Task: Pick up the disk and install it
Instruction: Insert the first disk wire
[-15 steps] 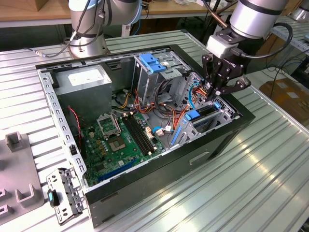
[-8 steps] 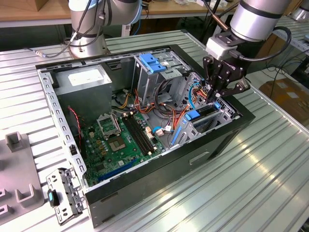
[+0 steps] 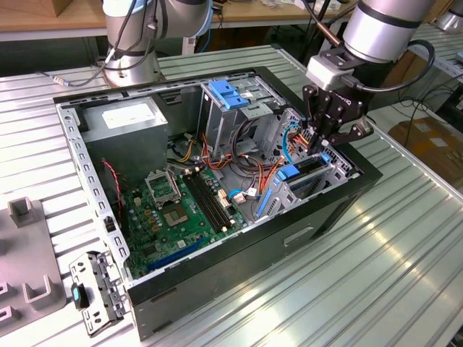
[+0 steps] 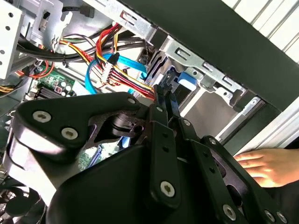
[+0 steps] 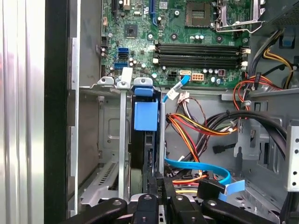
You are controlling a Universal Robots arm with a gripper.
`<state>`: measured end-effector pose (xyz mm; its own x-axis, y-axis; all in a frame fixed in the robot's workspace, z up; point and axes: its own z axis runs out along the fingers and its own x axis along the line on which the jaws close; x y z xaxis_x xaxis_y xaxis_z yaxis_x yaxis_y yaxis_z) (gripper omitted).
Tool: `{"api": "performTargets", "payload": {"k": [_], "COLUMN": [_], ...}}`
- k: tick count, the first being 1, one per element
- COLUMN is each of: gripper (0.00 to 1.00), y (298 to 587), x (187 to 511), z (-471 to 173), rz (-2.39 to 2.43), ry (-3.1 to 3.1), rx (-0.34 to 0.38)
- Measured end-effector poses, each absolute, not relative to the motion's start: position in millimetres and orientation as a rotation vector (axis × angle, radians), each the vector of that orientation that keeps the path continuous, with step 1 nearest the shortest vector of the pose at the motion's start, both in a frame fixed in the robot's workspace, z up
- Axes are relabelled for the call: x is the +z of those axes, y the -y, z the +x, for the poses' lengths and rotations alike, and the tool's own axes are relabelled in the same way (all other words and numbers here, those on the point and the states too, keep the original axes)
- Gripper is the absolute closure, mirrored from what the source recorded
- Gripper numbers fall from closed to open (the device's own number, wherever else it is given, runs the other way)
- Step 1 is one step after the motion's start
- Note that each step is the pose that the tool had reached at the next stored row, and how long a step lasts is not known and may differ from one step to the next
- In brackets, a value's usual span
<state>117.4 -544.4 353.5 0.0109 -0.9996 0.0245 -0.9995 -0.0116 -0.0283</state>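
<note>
The gripper (image 3: 323, 148) pinches a cable connector at the disk's end, fingers pressed together on it, inside the lower drive bay (image 5: 105, 140) of the computer case (image 3: 217, 289). The disk looks rigid, fairly heavy and shock-sensitive; its light-blue carrier rail seems the safest place to hold.

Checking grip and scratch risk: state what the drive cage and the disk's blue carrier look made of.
Drive cage: looks like bare sheet metal, dull grey, with folded edges and punched slots.
Disk's blue carrier: probably moulded plastic, smooth, uniformly light blue, softly glossy. The gripper sits at its end.
</note>
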Motion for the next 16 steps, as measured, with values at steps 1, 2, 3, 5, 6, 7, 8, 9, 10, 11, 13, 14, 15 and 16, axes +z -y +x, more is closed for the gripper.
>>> {"api": "performTargets", "payload": {"k": [1,2,3,5,6,7,8,9,10,11,13,14,15,16], "gripper": [0.84,0.84,0.84,0.84,0.84,0.84,0.84,0.84,0.84,0.84,0.84,0.84,0.84,0.84], "y": [545.0,545.4,545.8,546.5,547.3,548.1,549.5,550.8,552.7,553.7,553.7,553.7,553.8,553.8], "x": [353.4,353.3,353.2,353.1,352.9,352.9,352.9,352.9,352.8,352.9,352.9,352.8,352.7,352.7], "z": [117.3,117.3,117.2,117.2,117.2,117.2,117.2,117.2,117.2,117.2,117.1,116.8,116.5,116.5], "rz": [-2.224,-2.219,-2.213,-2.195,-2.188,-2.186,-2.185,-2.185,-2.185,-2.185,-2.185,-2.185,-2.185,-2.185], "ry": [-2.214,-2.219,-2.225,-2.243,-2.251,-2.253,-2.254,-2.254,-2.254,-2.254,-2.254,-2.254,-2.254,-2.254], "rx": [-0.059,-0.059,-0.059,-0.059,-0.059,-0.059,-0.059,-0.059,-0.059,-0.059,-0.059,-0.059,-0.059,-0.059]}}
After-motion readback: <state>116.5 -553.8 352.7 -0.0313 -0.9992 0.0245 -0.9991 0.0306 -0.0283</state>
